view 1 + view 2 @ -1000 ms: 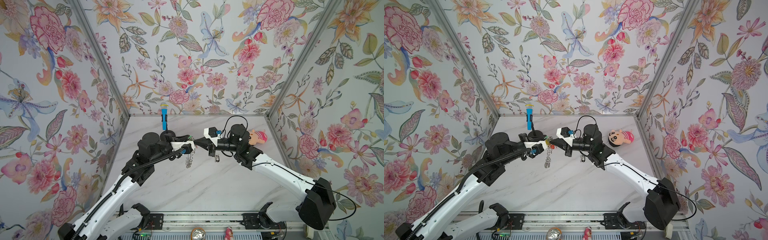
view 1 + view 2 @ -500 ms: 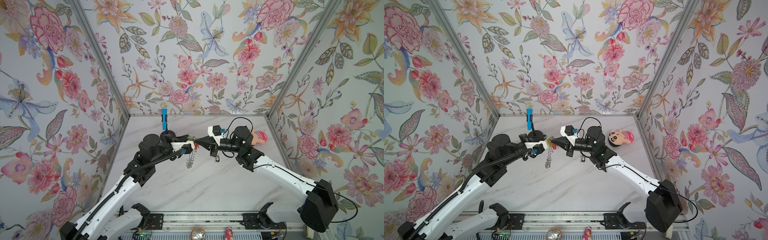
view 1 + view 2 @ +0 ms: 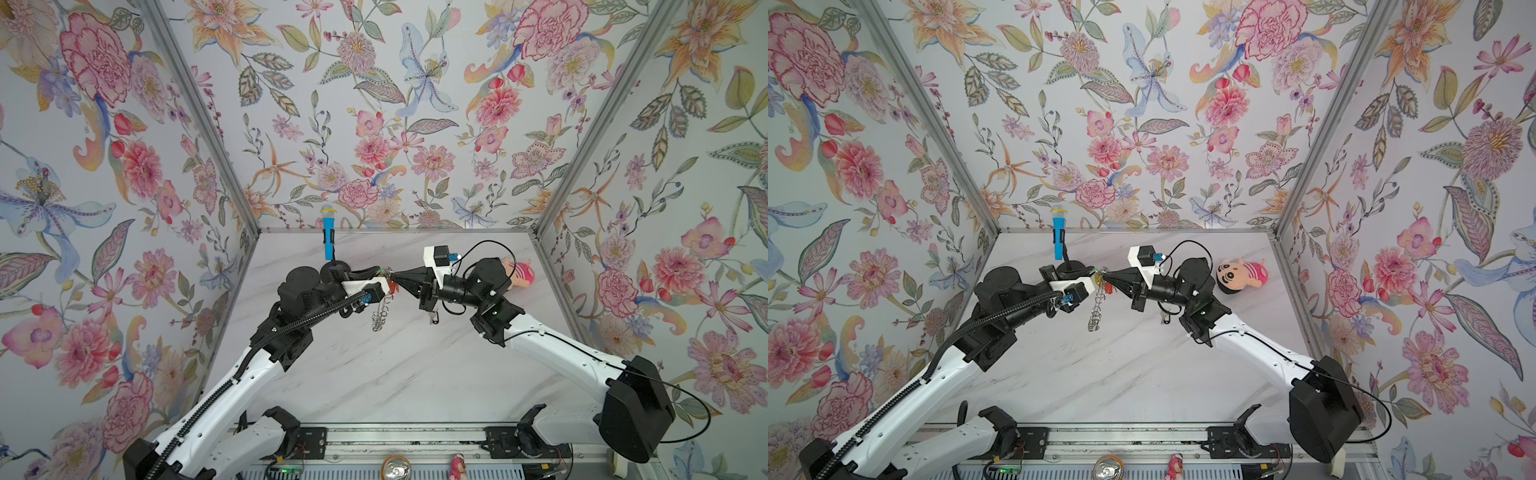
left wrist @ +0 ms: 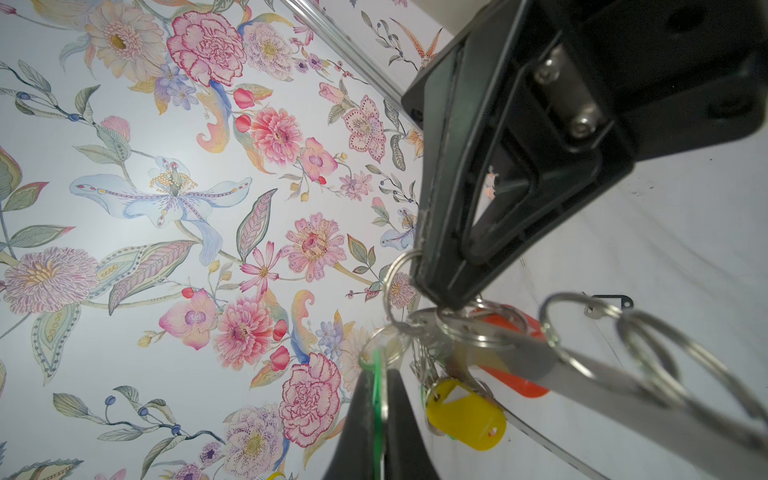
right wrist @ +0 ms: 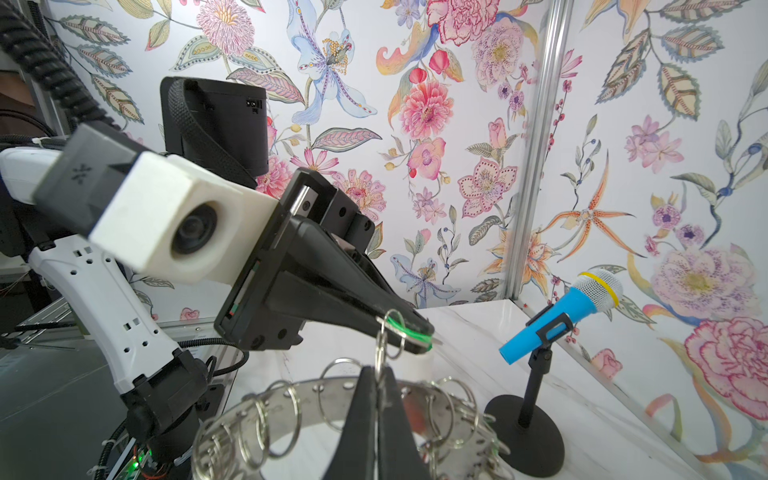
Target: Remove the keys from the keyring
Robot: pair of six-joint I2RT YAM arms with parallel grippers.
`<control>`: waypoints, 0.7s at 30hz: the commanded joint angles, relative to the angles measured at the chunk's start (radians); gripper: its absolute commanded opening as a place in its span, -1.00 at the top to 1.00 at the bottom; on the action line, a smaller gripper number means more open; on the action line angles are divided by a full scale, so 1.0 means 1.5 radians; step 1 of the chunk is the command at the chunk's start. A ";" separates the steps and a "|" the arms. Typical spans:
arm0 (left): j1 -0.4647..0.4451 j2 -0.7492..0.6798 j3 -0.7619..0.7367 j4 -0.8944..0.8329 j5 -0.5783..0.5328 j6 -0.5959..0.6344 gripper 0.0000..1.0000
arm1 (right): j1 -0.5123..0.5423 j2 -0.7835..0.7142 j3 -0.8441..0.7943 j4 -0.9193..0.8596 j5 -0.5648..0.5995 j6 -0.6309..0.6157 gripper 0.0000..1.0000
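The keyring (image 3: 380,316) (image 3: 1095,314), a grey metal disc fringed with wire loops, hangs edge-on in mid-air between both arms. In the right wrist view its band (image 5: 307,399) curves under my right gripper (image 5: 378,372), which is shut on one wire loop (image 5: 380,345). My left gripper (image 4: 379,372) is shut on a key's green tag (image 4: 377,392) linked to that loop. Keys with a yellow tag (image 4: 465,415) and an orange-red tag (image 4: 513,376) (image 3: 392,286) dangle from the ring. The two gripper tips meet in both top views: left gripper (image 3: 383,272), right gripper (image 3: 394,277).
One loose key with a black tag (image 3: 433,318) (image 4: 611,302) lies on the marble table under the right arm. A blue toy microphone on a black stand (image 3: 328,232) (image 5: 569,307) stands at the back. A plush doll (image 3: 1241,274) lies at the back right.
The right wrist has risen slightly and turned a little. Both grippers stay shut and the ring still hangs between them.
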 commanded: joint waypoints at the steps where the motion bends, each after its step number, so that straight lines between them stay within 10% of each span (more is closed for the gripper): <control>1: 0.010 -0.004 0.011 0.013 0.007 -0.028 1.00 | 0.004 0.010 -0.011 0.073 0.005 0.013 0.89; 21: 0.014 -0.002 0.036 -0.004 0.024 -0.019 1.00 | 0.011 0.009 0.018 -0.103 0.058 -0.154 0.38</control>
